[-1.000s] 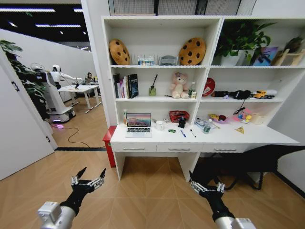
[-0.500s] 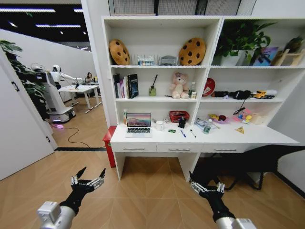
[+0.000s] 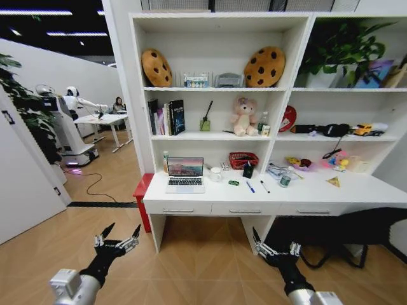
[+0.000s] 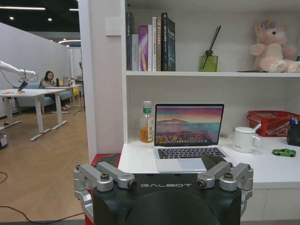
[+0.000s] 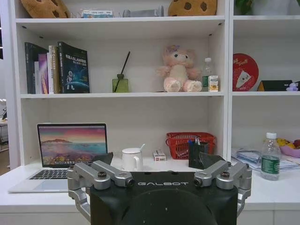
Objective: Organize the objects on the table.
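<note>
The table point(image 3: 356, 190) is a long white desk under a white shelving unit, some way ahead of me. On it stand an open silver laptop point(image 3: 185, 175) point(image 4: 187, 138) point(image 5: 70, 147), a small green toy car point(image 3: 233, 183) point(image 4: 284, 152), a blue pen point(image 3: 250, 187), a black pen point(image 3: 264, 187) and a black pen holder point(image 3: 248, 170) point(image 5: 196, 153). My left gripper point(image 3: 121, 231) and right gripper point(image 3: 275, 244) are held higher than the desk top, over the wooden floor, well short of the desk. Both are open and hold nothing.
A white mug point(image 4: 244, 139) and a red mesh basket point(image 5: 190, 142) stand behind the car. A drink bottle point(image 4: 147, 123) is beside the laptop and a water bottle point(image 5: 269, 157) further right. A red bin point(image 3: 140, 190) stands at the desk's left end. Another robot point(image 3: 60, 124) stands far left.
The whole picture has shifted: the desk and shelves look nearer and larger, so the camera has moved toward them. Both grippers hold the same pose and stay open.
</note>
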Controlling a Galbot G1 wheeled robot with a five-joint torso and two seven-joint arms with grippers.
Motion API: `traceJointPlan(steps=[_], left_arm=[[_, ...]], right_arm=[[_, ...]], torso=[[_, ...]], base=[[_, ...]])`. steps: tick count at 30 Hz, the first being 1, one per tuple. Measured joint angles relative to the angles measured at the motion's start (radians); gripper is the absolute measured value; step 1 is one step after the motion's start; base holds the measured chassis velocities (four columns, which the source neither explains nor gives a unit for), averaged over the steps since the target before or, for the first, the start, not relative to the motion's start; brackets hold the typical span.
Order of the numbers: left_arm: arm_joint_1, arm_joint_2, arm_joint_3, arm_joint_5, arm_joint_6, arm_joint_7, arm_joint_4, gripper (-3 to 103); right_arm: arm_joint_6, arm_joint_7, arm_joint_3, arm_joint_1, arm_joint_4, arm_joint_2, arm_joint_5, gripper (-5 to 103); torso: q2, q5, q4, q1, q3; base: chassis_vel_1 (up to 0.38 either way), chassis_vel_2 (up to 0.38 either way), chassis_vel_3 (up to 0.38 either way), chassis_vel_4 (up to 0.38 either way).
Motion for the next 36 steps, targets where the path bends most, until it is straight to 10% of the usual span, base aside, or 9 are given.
traceJointPlan(steps=[22,36], left_arm=[[0.001,0.023,0.001,0.009,-0.006,0.013,0.000,99],[-0.044,0.113,-0.069,-0.064,-0.017,0.033,0.022,48]], right_arm=[[0.066,-0.003,0.009,0.010,0.001,-0.015,0.010,100],[0.067,-0.003,0.012,0.022,-0.023,-0.021,0.012,100]], torso=[[-0.001,-0.0002,-0.0003,0.001,0.000],[0.000,0.0002,-0.0001,0.000,0.000]], base=[[-0.286,0.288,0.282,-0.281],[0.031,-0.035,-0.026,0.032]])
